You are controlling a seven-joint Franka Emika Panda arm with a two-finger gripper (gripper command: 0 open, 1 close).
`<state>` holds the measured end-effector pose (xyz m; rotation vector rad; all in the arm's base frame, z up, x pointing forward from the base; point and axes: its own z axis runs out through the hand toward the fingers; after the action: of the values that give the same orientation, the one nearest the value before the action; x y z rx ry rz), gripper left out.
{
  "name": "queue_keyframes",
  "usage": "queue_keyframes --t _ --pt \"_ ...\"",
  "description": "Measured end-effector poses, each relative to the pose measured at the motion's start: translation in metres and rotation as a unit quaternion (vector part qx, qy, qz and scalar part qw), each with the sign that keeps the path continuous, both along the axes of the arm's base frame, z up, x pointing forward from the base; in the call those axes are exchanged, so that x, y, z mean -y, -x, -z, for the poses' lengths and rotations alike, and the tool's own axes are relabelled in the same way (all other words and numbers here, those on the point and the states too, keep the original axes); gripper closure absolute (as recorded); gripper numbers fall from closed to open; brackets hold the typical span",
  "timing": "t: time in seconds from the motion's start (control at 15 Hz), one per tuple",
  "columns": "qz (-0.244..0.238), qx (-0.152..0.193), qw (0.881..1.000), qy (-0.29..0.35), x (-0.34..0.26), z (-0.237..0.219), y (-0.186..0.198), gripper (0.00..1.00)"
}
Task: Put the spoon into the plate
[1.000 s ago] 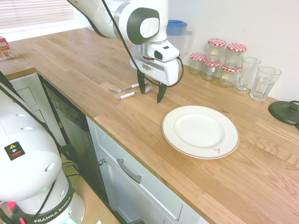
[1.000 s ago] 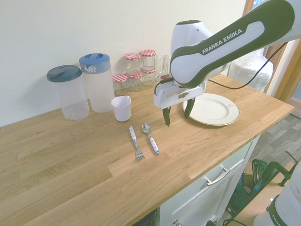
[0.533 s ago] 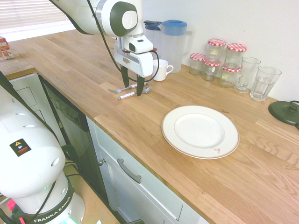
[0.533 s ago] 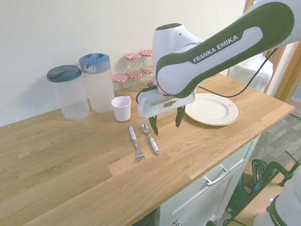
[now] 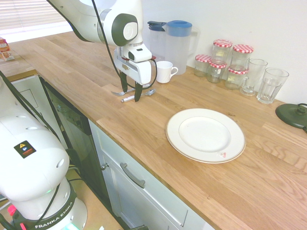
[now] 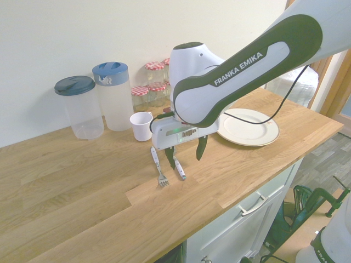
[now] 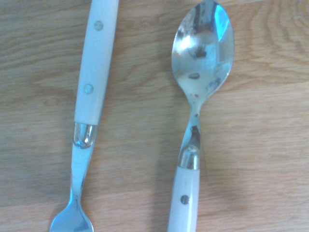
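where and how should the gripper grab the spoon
Likely best from above, across the white handle of the spoon near the metal neck: it lies flat, bowl up, and the handle is slim and straight, with the fork alongside leaving a gap for a finger.

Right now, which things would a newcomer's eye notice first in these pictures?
Probably the big white arm, its gripper open above the spoon and the fork, which lie side by side on the wooden counter. Next, the round white plate, apart from the cutlery, and the jars with red-checked lids by the wall.
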<state>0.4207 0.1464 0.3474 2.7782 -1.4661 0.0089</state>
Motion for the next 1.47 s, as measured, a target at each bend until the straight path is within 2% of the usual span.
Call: queue_keyframes --t 0.07,0.13,1.47 --pt "0.000 -0.001 1.000 0.000 0.000 0.003 -0.001 0.00" --pt "-0.001 -0.002 1.000 0.000 0.000 0.006 -0.002 1.00" --pt "-0.014 -0.006 1.000 0.004 -0.007 0.022 -0.005 1.00"
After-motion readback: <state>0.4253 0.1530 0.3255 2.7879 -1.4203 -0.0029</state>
